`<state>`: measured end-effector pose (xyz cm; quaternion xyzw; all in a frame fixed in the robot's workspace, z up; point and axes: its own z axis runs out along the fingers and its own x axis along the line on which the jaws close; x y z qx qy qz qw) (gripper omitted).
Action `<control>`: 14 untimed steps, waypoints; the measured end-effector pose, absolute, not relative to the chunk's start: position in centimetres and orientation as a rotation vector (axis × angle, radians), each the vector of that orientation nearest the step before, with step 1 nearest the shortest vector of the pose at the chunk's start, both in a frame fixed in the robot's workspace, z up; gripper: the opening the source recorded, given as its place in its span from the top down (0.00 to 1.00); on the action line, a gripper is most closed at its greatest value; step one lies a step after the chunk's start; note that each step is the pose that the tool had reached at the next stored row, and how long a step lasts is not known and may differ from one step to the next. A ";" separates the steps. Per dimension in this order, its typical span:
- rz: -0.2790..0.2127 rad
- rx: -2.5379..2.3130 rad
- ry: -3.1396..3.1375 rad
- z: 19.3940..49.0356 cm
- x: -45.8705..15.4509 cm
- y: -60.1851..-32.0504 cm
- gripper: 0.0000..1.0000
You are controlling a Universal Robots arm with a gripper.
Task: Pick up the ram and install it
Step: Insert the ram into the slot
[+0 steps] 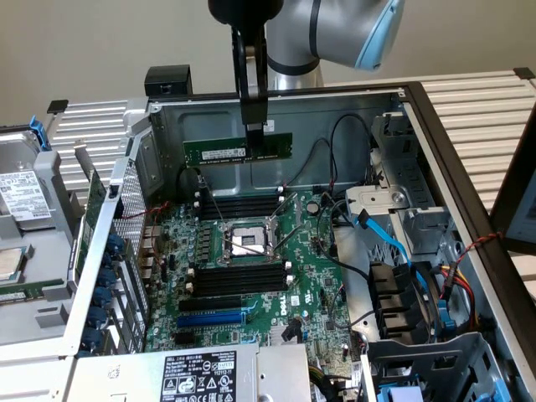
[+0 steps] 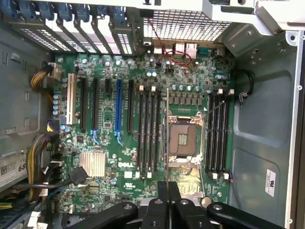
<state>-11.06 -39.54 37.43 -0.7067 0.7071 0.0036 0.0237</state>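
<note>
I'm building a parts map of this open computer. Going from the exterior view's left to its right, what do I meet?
Silver drive with a white label → blue card clips → the ram, held in the gripper → blue cable → red and yellow wires.

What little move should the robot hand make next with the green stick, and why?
Probably a small lowering toward the slot. The hand is shut on the green stick, high above the board. In the wrist view the stick's thin edge runs the same way as the black slots.
</note>
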 end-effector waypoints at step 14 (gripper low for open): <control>-0.016 -2.218 2.225 36.5 -10.7 -38.8 0.88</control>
